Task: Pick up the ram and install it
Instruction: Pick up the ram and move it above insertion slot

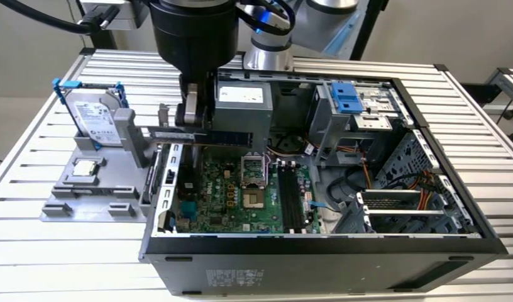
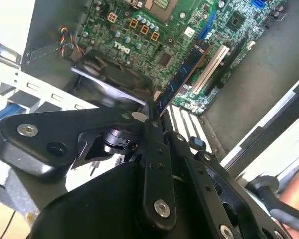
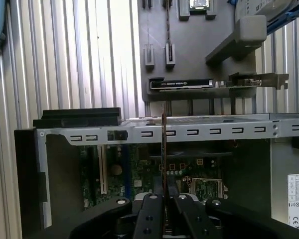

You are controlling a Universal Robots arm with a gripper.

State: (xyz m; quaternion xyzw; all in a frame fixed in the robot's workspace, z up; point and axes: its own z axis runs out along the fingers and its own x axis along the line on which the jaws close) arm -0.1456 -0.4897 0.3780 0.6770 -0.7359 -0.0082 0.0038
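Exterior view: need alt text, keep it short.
The end effector holds the ram over the motherboard of an open computer case, close to the case wall on the exterior view's left. Beside the case on that side, a grey tray carries a hard drive and a processor chip.

Parts holder (image 1: 88, 211) beside case (image 1: 324, 258), exterior view's left, carries hard drive (image 1: 97, 123) and processor chip (image 1: 86, 167). In gripper (image 1: 189, 128), ram (image 1: 229, 138) above motherboard (image 1: 231, 195) inside case.
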